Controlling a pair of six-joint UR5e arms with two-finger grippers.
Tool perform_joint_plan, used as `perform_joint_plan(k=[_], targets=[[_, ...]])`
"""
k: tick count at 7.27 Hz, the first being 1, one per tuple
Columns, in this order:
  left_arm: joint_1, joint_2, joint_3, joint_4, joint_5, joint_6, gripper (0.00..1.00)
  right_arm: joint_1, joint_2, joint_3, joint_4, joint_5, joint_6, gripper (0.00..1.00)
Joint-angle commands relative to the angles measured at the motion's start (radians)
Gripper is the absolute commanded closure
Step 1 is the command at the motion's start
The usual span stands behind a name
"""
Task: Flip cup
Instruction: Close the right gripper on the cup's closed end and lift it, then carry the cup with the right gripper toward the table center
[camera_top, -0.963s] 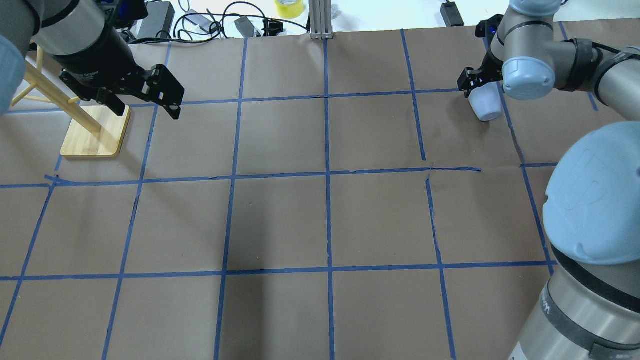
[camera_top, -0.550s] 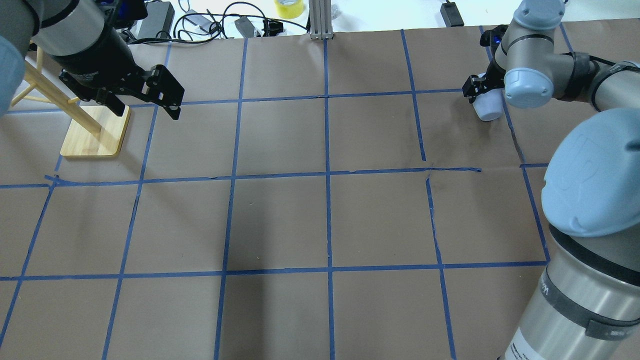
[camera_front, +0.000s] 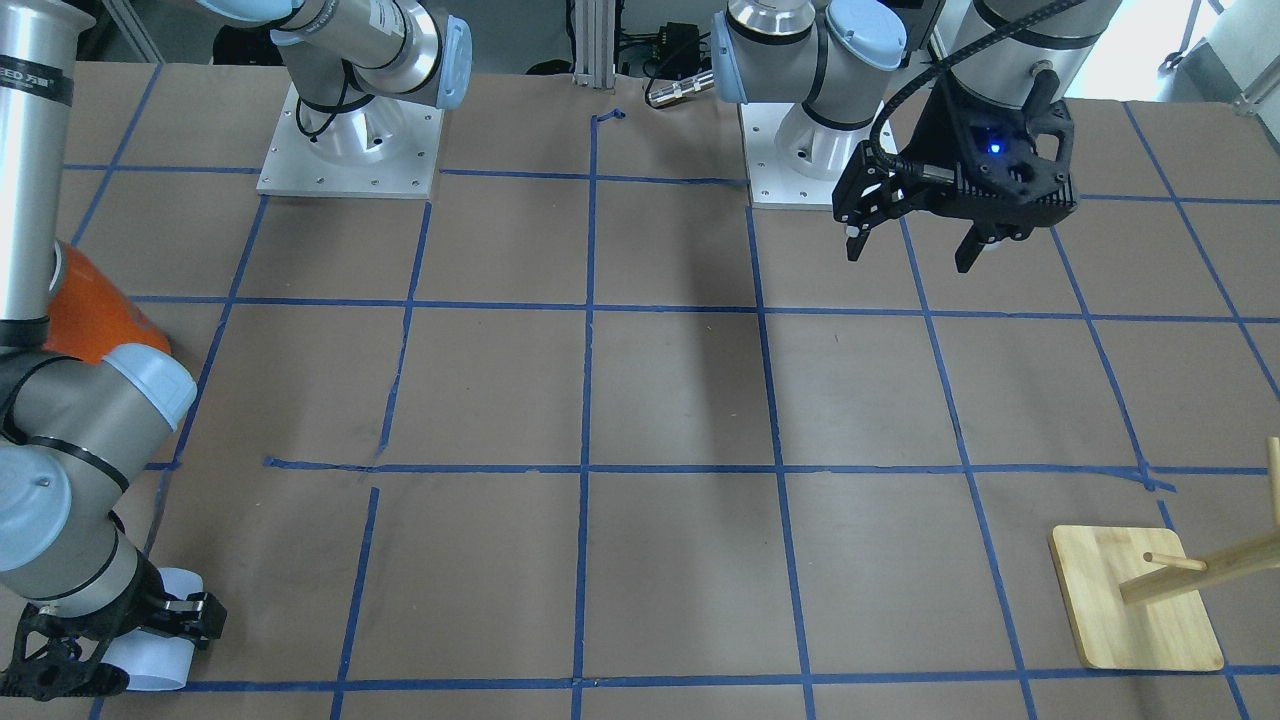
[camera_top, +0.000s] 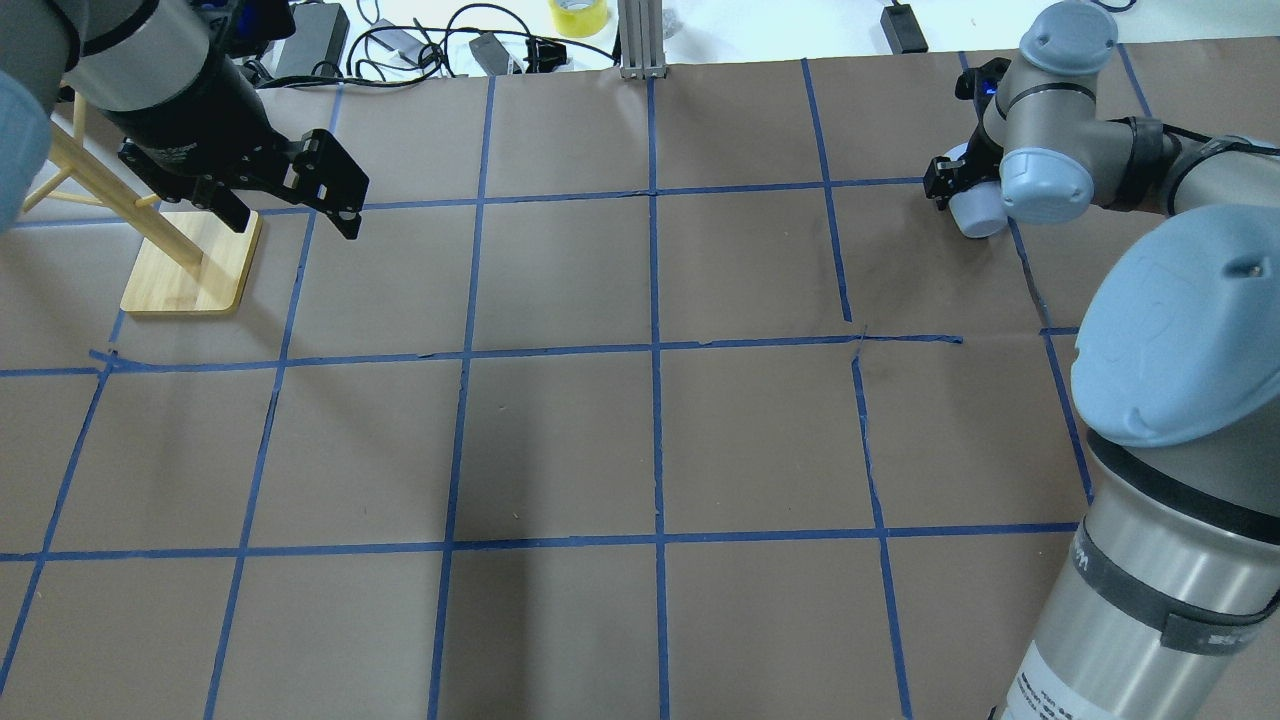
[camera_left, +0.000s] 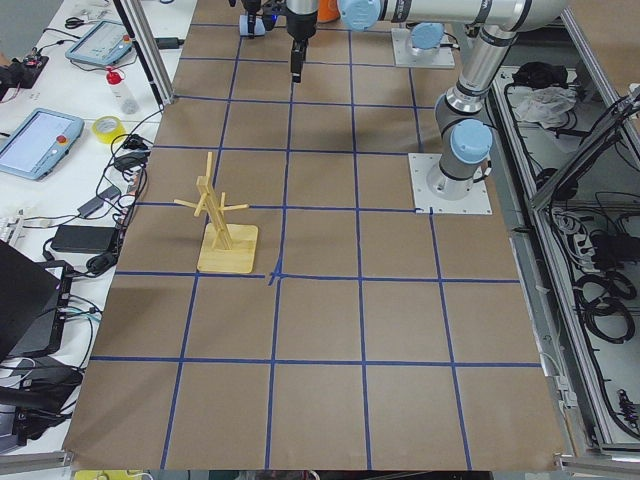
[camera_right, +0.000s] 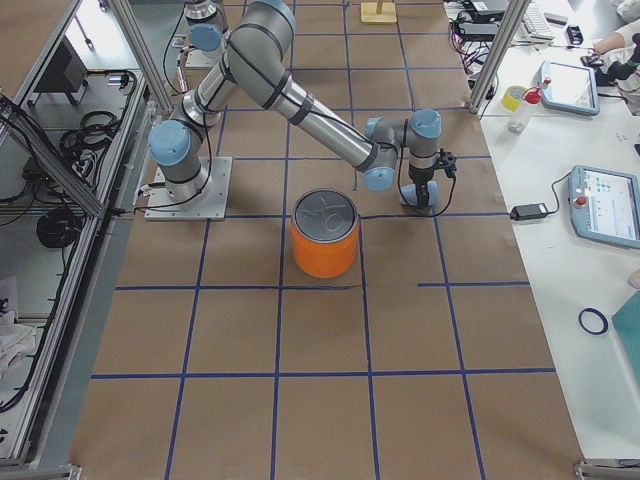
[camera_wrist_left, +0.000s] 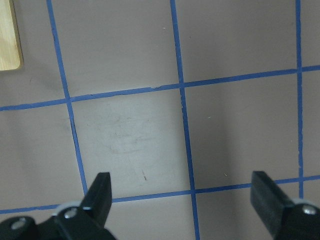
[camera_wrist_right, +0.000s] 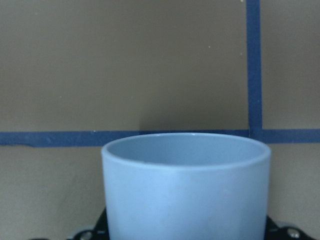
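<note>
The cup (camera_top: 978, 210) is pale blue-white and sits between the fingers of my right gripper (camera_top: 962, 195) at the table's far right. The gripper is only starting to close on it. In the front-facing view the cup (camera_front: 150, 658) is tipped on its side, low over the paper near a blue tape line. I cannot tell whether it touches the table. The right wrist view shows the cup's open rim and bluish inside (camera_wrist_right: 186, 185), pointing away from the wrist. My left gripper (camera_top: 300, 205) is open and empty, above the table at the far left; it also shows in the left wrist view (camera_wrist_left: 182, 200).
A wooden peg stand (camera_top: 190, 265) is just beside and behind my left gripper. A large orange cylinder with a silver top (camera_right: 324, 235) stands next to my right arm. Cables and power bricks (camera_top: 420, 45) lie beyond the table's far edge. Blue tape marks a grid on the brown paper.
My right gripper has moved down at the cup, closer to the table, with the forearm swinging slightly. My left arm has not moved.
</note>
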Motion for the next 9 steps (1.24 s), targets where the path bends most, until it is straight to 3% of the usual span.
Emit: perform_joint_plan(k=[1, 3, 6, 9], targets=[[0.000, 0.000, -0.002, 0.000, 0.000, 0.000, 0.00, 0.042, -0.059, -0.018, 0.013, 0.002, -0.007, 1.00], [0.000, 0.000, 0.000, 0.000, -0.002, 0.000, 0.00, 0.208, -0.112, -0.024, 0.009, -0.001, -0.061, 1.00], [0.000, 0.000, 0.000, 0.000, 0.000, 0.000, 0.00, 0.365, -0.087, -0.011, -0.085, -0.001, -0.202, 1.00], [0.000, 0.000, 0.000, 0.000, -0.002, 0.000, 0.00, 0.534, -0.023, -0.018, -0.090, -0.031, -0.545, 1.00]])
